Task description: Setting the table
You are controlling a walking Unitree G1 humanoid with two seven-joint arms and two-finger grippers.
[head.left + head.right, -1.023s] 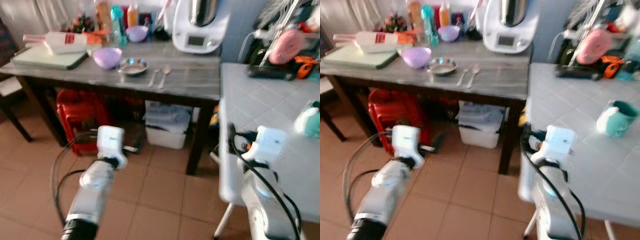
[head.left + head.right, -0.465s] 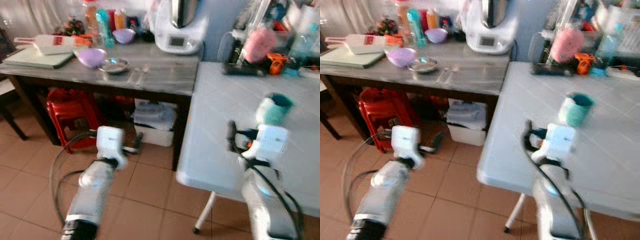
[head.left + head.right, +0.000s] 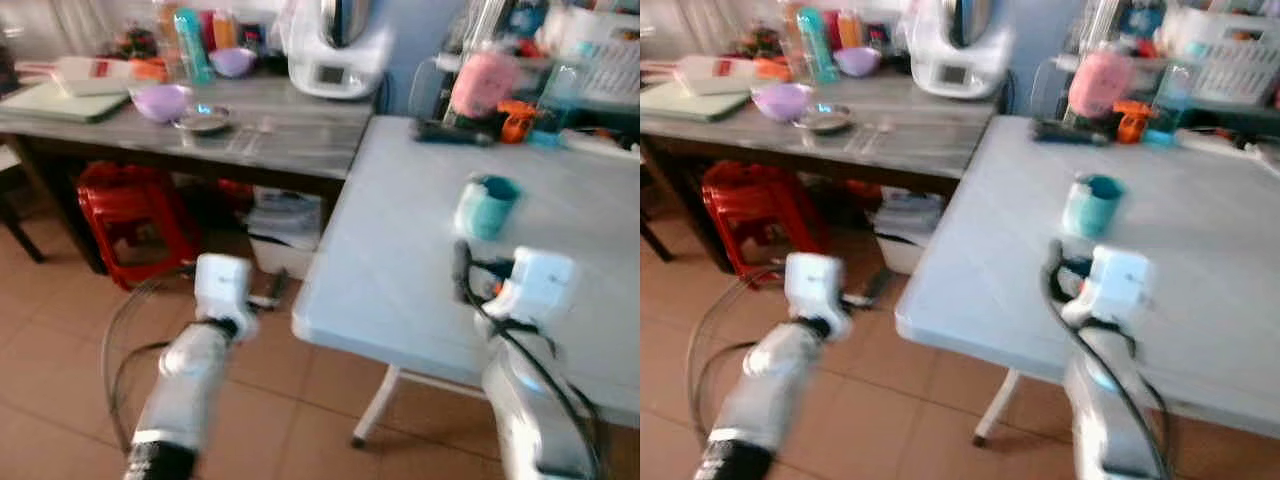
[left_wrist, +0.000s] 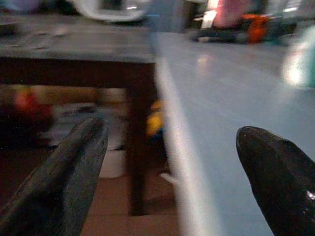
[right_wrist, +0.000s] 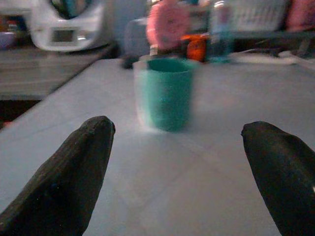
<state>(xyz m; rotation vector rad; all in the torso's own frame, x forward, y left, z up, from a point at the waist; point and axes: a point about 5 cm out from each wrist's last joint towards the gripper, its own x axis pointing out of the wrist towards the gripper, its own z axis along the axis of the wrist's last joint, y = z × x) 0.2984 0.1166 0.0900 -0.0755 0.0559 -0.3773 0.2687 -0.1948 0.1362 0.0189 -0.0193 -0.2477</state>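
Teal cup (image 5: 164, 93) upright on pale table (image 3: 400, 250), fingers (image 5: 64, 187) apart

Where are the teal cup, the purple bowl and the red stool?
teal cup (image 5: 165, 93): right wrist view, middle of its side wall.
purple bowl (image 3: 162, 101): left eye view, its outer side.
red stool (image 3: 750, 205): right eye view, front of its seat and legs.
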